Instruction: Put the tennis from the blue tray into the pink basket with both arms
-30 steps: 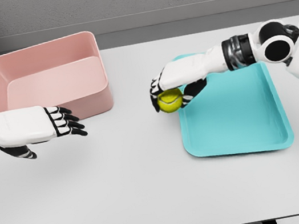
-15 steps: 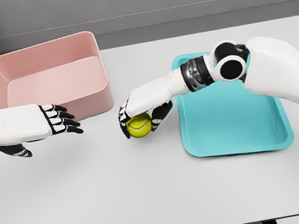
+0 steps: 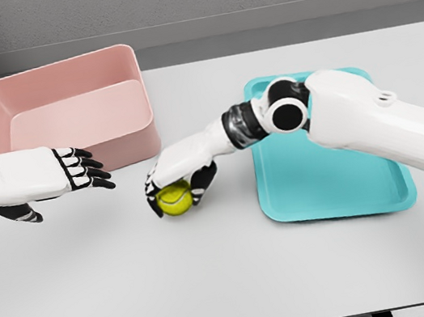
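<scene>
On the white desk (image 3: 232, 270), between the pink basket (image 3: 64, 111) and the blue tray (image 3: 337, 169), my right hand (image 3: 173, 178) is clamped over the tennis ball (image 3: 174, 199). My fingers curl down around the top and sides of the ball, with the black fingertips wrapping its left and right edges, so I have a firm hold on it. The ball sits low, close to the desk surface, though I cannot tell whether it touches. It is clear of the tray, just off the tray's left edge and near the basket's front right corner. My right arm reaches across the tray's upper left part to get there.

My left hand (image 3: 74, 170) is out in front of the basket's near wall, palm turned inward, fingers straight and relaxed, pointing toward the ball and holding nothing. It is apart from my right hand, with bare desk between them. The basket stands at the far left of the desk, the tray at the right.
</scene>
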{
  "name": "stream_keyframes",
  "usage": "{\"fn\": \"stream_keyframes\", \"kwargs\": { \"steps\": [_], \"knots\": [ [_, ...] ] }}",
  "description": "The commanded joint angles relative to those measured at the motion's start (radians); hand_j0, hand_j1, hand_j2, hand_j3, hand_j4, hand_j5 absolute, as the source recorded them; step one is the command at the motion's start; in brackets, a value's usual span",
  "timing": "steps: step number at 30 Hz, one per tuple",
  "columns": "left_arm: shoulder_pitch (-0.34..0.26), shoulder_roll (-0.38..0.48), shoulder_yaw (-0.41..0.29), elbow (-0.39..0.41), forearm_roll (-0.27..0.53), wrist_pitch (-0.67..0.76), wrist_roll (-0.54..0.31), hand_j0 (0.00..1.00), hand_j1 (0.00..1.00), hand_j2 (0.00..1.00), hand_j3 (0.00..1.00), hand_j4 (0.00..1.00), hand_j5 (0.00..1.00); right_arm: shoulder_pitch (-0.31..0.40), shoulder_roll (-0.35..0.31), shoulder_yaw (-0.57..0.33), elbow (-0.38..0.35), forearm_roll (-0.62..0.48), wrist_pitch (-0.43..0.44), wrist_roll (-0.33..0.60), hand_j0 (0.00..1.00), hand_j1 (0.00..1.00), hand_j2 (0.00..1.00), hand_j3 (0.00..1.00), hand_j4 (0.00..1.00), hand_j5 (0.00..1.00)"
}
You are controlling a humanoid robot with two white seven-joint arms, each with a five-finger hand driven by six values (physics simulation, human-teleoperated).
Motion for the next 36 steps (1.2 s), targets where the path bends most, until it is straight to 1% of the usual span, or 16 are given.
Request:
{"fn": "stream_keyframes", "kwargs": {
  "steps": [1, 6, 7, 8, 9, 19, 20, 21, 23, 25, 29, 31, 32, 34, 35, 36],
  "knots": [
    [0.0, 0.001, 0.001, 0.0, 0.006, 0.002, 0.0, 1.0, 1.0, 1.0, 1.0, 1.0, 1.0, 0.0, 0.01, 0.016, 0.001, -0.008, 0.003, -0.001, 0.53, 0.53, 0.53, 0.53, 0.53, 0.53],
    [-0.002, 0.003, 0.003, 0.0, 0.006, 0.002, 0.0, 1.0, 1.0, 1.0, 1.0, 1.0, 1.0, 0.0, 0.01, 0.016, 0.001, -0.006, 0.003, 0.001, 0.55, 0.55, 0.55, 0.55, 0.55, 0.55],
    [-0.003, 0.003, 0.003, 0.0, 0.004, 0.002, 0.0, 1.0, 1.0, 1.0, 1.0, 1.0, 1.0, 0.0, 0.01, 0.016, 0.001, -0.006, 0.004, 0.001, 0.59, 0.59, 0.59, 0.59, 0.59, 0.59],
    [-0.003, 0.003, 0.003, 0.0, 0.004, 0.002, 0.0, 1.0, 1.0, 1.0, 1.0, 1.0, 1.0, 0.0, 0.01, 0.016, 0.001, -0.006, 0.015, -0.001, 0.76, 0.76, 0.76, 0.76, 0.76, 0.76],
    [-0.003, 0.004, 0.003, 0.0, 0.004, 0.002, 0.0, 1.0, 1.0, 1.0, 1.0, 1.0, 1.0, 0.0, 0.01, 0.016, 0.0, -0.006, 0.041, -0.004, 1.0, 1.0, 1.0, 1.0, 1.0, 1.0],
    [-0.005, 0.01, 0.015, 0.0, 0.004, 0.002, 0.0, 1.0, 1.0, 1.0, 1.0, 1.0, 1.0, -0.002, -0.005, 0.006, -0.009, -0.008, 0.027, -0.002, 1.0, 1.0, 1.0, 1.0, 1.0, 1.0],
    [-0.005, 0.01, 0.015, 0.0, 0.004, 0.002, 0.0, 1.0, 1.0, 1.0, 1.0, 1.0, 1.0, -0.003, -0.039, -0.002, -0.017, -0.009, 0.01, -0.001, 1.0, 1.0, 1.0, 1.0, 1.0, 1.0],
    [-0.005, 0.01, 0.015, 0.0, 0.006, 0.002, 0.0, 1.0, 1.0, 1.0, 1.0, 1.0, 1.0, -0.002, -0.08, -0.048, -0.02, -0.009, -0.039, 0.002, 1.0, 1.0, 1.0, 1.0, 1.0, 1.0],
    [-0.003, 0.01, 0.015, 0.0, 0.004, 0.002, 0.0, 1.0, 1.0, 1.0, 1.0, 1.0, 1.0, -0.002, -0.165, -0.094, -0.046, -0.011, -0.039, 0.004, 1.0, 1.0, 1.0, 1.0, 1.0, 1.0],
    [-0.005, 0.01, 0.015, 0.0, 0.006, 0.002, 0.0, 1.0, 1.0, 1.0, 1.0, 1.0, 1.0, -0.002, -0.226, -0.119, -0.075, -0.012, -0.039, 0.004, 1.0, 1.0, 1.0, 1.0, 1.0, 1.0],
    [-0.005, 0.009, 0.016, 0.0, 0.006, 0.002, 0.0, 1.0, 1.0, 1.0, 1.0, 1.0, 1.0, 0.005, -0.352, -0.226, -0.077, -0.012, -0.039, 0.021, 1.0, 1.0, 1.0, 1.0, 1.0, 1.0],
    [-0.005, 0.01, 0.016, 0.0, 0.006, 0.002, 0.0, 1.0, 1.0, 1.0, 1.0, 1.0, 1.0, 0.023, -0.441, -0.329, -0.075, -0.011, -0.039, 0.021, 1.0, 1.0, 1.0, 1.0, 1.0, 1.0],
    [-0.006, 0.009, 0.018, 0.0, 0.004, 0.002, 0.0, 1.0, 1.0, 1.0, 1.0, 1.0, 1.0, 0.049, -0.469, -0.376, -0.071, -0.011, -0.039, 0.021, 1.0, 1.0, 1.0, 1.0, 1.0, 1.0],
    [-0.009, 0.0, 0.018, 0.0, 0.004, 0.002, -0.001, 1.0, 1.0, 1.0, 1.0, 1.0, 1.0, 0.066, -0.492, -0.395, -0.063, -0.009, -0.039, 0.022, 1.0, 1.0, 1.0, 1.0, 1.0, 1.0],
    [-0.011, -0.019, 0.019, 0.0, 0.006, 0.002, 0.006, 1.0, 1.0, 1.0, 1.0, 1.0, 1.0, 0.087, -0.493, -0.413, -0.057, -0.009, -0.039, 0.015, 1.0, 1.0, 1.0, 1.0, 1.0, 1.0],
    [-0.009, -0.062, 0.018, 0.0, 0.007, 0.002, 0.028, 1.0, 1.0, 1.0, 1.0, 1.0, 1.0, 0.132, -0.495, -0.461, -0.042, -0.009, -0.039, 0.01, 1.0, 1.0, 1.0, 1.0, 1.0, 1.0]
  ]
}}
